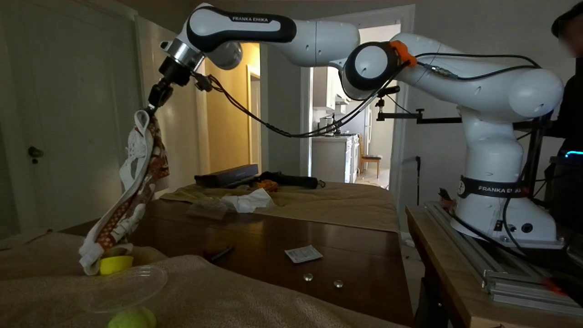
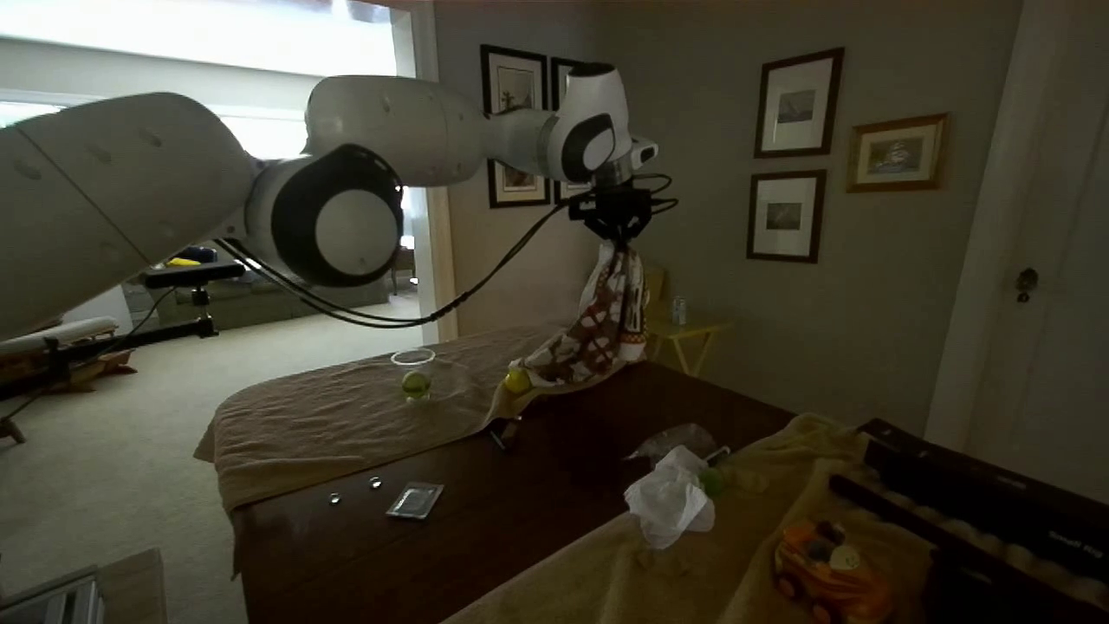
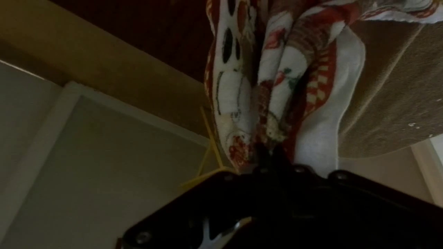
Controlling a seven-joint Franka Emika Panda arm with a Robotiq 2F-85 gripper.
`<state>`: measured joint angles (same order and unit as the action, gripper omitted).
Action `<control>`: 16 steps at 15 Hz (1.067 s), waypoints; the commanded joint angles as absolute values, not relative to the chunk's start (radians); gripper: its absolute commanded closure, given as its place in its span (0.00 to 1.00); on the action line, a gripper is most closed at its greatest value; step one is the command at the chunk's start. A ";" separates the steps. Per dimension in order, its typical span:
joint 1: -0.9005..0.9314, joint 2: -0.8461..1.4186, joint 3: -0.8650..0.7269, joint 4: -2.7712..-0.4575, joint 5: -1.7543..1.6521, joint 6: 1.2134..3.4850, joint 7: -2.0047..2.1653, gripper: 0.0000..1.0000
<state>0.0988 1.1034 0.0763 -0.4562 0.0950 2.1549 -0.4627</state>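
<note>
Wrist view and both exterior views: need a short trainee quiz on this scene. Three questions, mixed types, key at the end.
1. Short answer: what is the gripper shut on?

2. True or false: in both exterior views, the square packet lies directly on the wood of the dark table, not on the brown cover.

3. Multiple choice: how many small shiny round pieces lie near the packet?
A) One
B) Two
C) Four

Key
1: the patterned cloth, which hangs down from its fingertips.
2: true.
3: B.
</note>
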 commanded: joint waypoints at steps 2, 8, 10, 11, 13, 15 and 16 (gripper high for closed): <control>0.104 1.141 0.031 -0.437 0.032 2.115 -0.265 0.99; 0.074 1.227 0.014 -0.422 0.045 2.102 -0.103 0.99; 0.063 1.253 0.008 -0.422 0.047 2.105 -0.059 0.99; 0.056 1.264 0.005 -0.421 0.049 2.104 -0.035 0.99; 0.043 1.285 0.000 -0.423 0.053 2.104 0.018 0.99; 0.031 1.305 -0.002 -0.425 0.057 2.099 0.064 0.99; 0.026 1.316 0.000 -0.424 0.061 2.096 0.087 0.99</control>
